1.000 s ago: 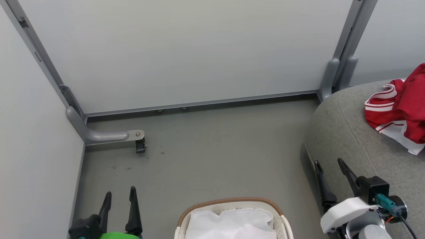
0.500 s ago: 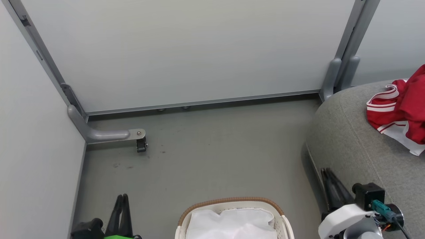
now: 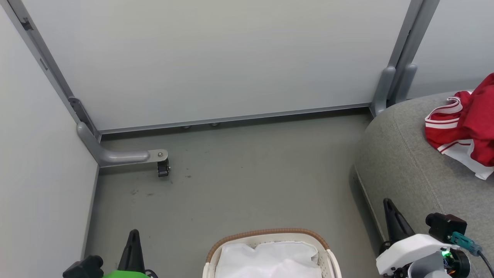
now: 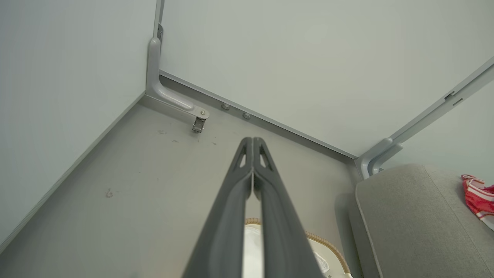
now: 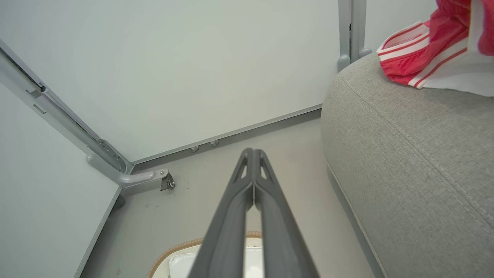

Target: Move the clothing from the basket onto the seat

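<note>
— What's different from a second ago?

— Both sets of fingers. They were spread apart then; now the left gripper [image 3: 134, 232] has its two dark fingers pressed flat together, and the right gripper [image 3: 387, 201] is the same. Nothing is pinched in either one. Both also sit lower in the head view than before.

— And the clothing?

— The clothing [image 3: 469, 123] hasn't moved. It lies bunched on the seat [image 3: 405, 166], a red heap with white stripes, well away from both grippers.

— The basket?

— The basket [image 3: 266, 233] is where it was, at the bottom of the head view between the two arms. I can see its brown rim, and a white cloth [image 3: 270, 258] lies inside it.

— How are the arms placed?

— The left one is at the lower left, with its fingers pointing straight up the view, over the grey floor [image 3: 239, 181] just left of the basket. The right one is at the lower right, close beside the rounded edge of the seat, with its fingers leaning a little to the left. In both wrist views the closed fingers point toward the foot of the pale wall panel [image 3: 216, 58].
</note>
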